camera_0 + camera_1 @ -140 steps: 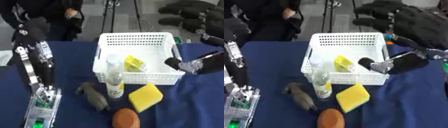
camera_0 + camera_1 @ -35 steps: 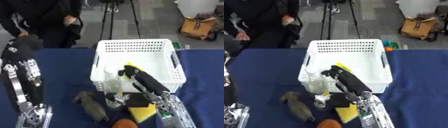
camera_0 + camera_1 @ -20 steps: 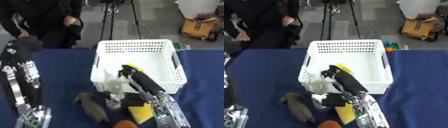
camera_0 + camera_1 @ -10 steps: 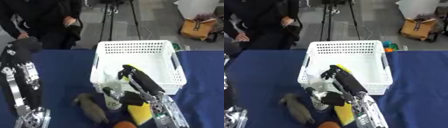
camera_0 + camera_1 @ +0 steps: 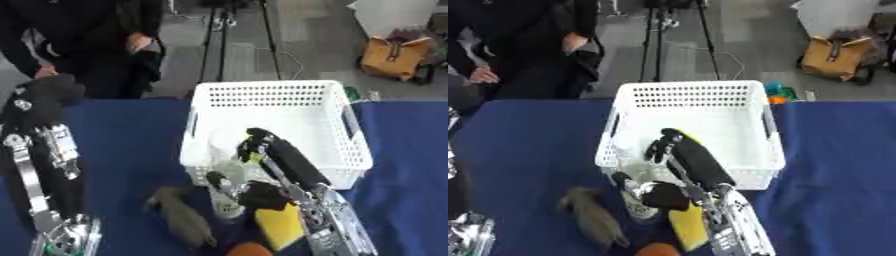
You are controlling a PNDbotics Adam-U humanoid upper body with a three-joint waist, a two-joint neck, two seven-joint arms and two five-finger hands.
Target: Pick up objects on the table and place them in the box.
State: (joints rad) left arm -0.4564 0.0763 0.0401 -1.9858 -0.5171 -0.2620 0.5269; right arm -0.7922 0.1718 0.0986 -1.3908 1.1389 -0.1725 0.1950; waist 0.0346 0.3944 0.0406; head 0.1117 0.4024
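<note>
Bottle, clear, stands just outside the white basket's front wall, at seven o'clock from it, with the right hand curled round it. Lifting it straight up above the rim before moving it inward looks wise. The left hand is partly visible.

No lettering, number or brand mark can be read anywhere here. The clear bottle under the right hand shows a pale band that may be a label, but nothing on it is legible. The white basket just beyond the hand carries no visible writing, nor does the yellow sponge beside it.
</note>
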